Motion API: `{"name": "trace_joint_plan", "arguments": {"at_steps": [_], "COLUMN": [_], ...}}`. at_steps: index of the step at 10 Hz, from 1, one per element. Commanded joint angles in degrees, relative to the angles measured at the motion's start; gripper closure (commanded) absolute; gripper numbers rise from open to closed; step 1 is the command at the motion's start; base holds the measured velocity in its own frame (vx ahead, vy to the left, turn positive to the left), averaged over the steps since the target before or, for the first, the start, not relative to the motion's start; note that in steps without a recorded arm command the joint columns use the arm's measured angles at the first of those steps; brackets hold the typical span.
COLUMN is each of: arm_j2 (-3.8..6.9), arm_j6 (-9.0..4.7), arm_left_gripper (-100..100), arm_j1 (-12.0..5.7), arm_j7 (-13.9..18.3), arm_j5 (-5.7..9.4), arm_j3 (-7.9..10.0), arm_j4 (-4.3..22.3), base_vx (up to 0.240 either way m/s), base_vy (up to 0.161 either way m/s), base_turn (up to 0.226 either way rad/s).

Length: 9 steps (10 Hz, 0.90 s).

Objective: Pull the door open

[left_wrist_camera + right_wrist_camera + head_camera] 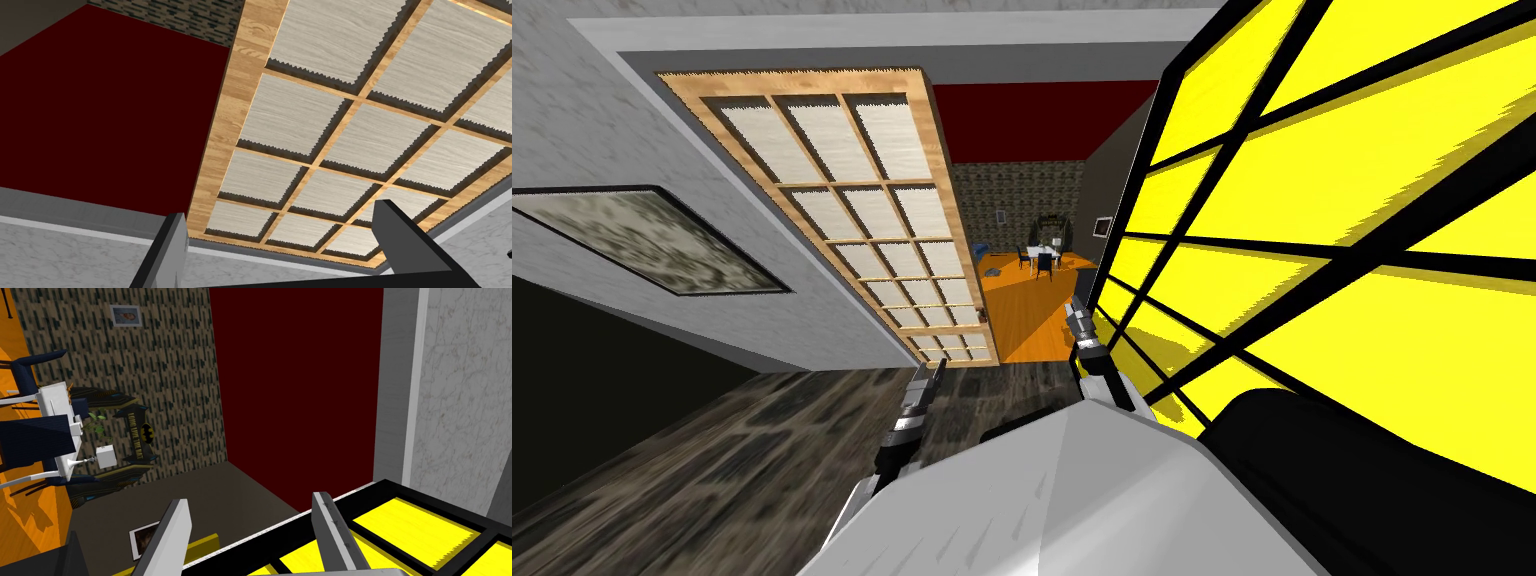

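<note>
The yellow door (1312, 200), crossed by black bars, stands swung out on my right in the head view, its edge close to the right gripper (1075, 305). To the left of the gap is a wooden door (862, 210) with pale panes, and the left gripper (937, 368) points towards its foot over the dark floor (762, 430). Between the two doors I see an orange floor (1032, 300) and a table (1042, 255) with chairs far off.

In the left wrist view the left gripper (278, 210) has its jaws apart and holds nothing; the wooden door (225, 140) lies beyond them, not touched.

In the right wrist view the right gripper (251, 498) also has its jaws apart and free. The yellow door (415, 518) shows just beside one finger, and the table (52, 418) is well beyond.
</note>
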Motion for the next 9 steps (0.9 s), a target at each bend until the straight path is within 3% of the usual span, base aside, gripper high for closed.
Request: {"name": "trace_joint_plan", "arguments": {"at_steps": [1, 9], "arm_j2": [0.26, 0.8], "arm_j6": [-0.87, -4.18], "arm_left_gripper": [-100, -100], "arm_j1": [-0.21, -1.76], "arm_j7": [-1.1, -6.4], "arm_j5": [-0.84, -4.96], "arm_j3": [0.33, 1.52], "arm_j4": [1.8, 10.2], "base_vx": [0.1, 0.097], "base_vy": [-0.046, -0.035], "base_turn": [0.012, 0.017]}}
